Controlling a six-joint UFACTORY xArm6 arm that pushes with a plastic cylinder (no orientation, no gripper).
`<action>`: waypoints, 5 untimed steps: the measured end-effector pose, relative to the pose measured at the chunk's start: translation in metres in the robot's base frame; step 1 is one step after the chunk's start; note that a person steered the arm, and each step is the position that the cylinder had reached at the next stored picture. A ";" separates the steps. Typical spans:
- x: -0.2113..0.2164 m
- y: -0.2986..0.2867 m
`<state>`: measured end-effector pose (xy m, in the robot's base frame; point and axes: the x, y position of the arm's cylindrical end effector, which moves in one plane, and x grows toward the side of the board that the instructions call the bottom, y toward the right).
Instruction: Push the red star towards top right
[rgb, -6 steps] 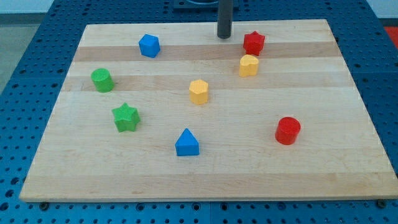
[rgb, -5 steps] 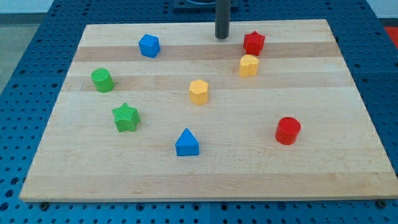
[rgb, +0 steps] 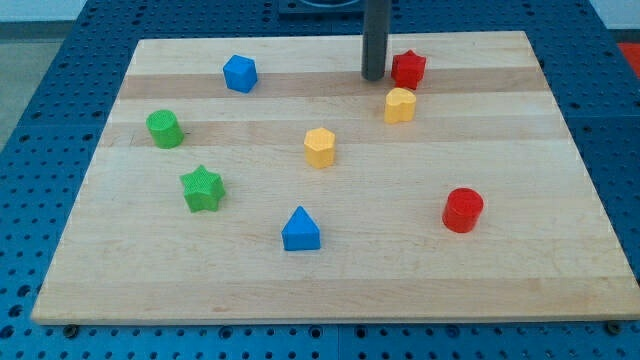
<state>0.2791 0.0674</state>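
Note:
The red star sits on the wooden board near the view's top, right of centre. My tip is at the end of the dark rod, just to the left of the red star and a small gap away from it. A yellow heart-shaped block lies directly below the red star.
A blue cube is at the top left. A green cylinder and a green star are on the left. A yellow hexagonal block is mid-board, a blue triangle below it, a red cylinder lower right.
My tip has moved to the right and slightly down, closing in on the red star's left side. No block has moved.

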 end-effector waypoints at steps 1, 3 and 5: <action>0.000 0.022; 0.000 0.041; -0.004 0.055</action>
